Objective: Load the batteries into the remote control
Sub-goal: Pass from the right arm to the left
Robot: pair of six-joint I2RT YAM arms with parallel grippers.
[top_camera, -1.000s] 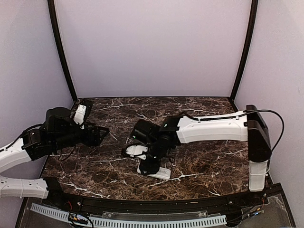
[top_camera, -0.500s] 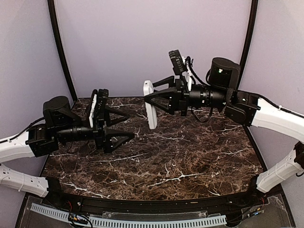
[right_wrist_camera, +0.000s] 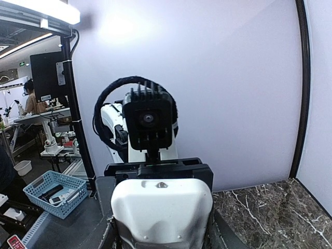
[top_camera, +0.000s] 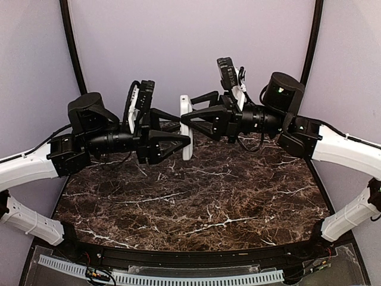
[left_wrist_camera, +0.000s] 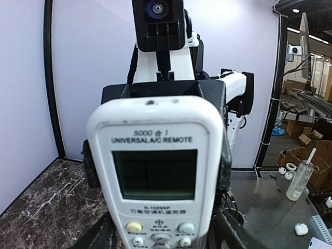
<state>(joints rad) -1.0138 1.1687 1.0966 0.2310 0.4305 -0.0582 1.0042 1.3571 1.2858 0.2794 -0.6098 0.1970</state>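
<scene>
Remote control [left_wrist_camera: 155, 129] being held upright in air above marble table [top_camera: 238, 196], being pinched between right gripper [right_wrist_camera: 162, 228] jaws. Left gripper [left_wrist_camera: 165, 236] jaws being held spread around it; contact cannot be told.

You face the plain white back of the remote control [right_wrist_camera: 162, 215], low in frame; just above it the left arm's camera [right_wrist_camera: 148, 120] stares back, marble table [right_wrist_camera: 270, 207] lower right.

The remote control [left_wrist_camera: 158, 171] is glossy white plastic, the table [top_camera: 196, 202] polished dark marble-look.
</scene>
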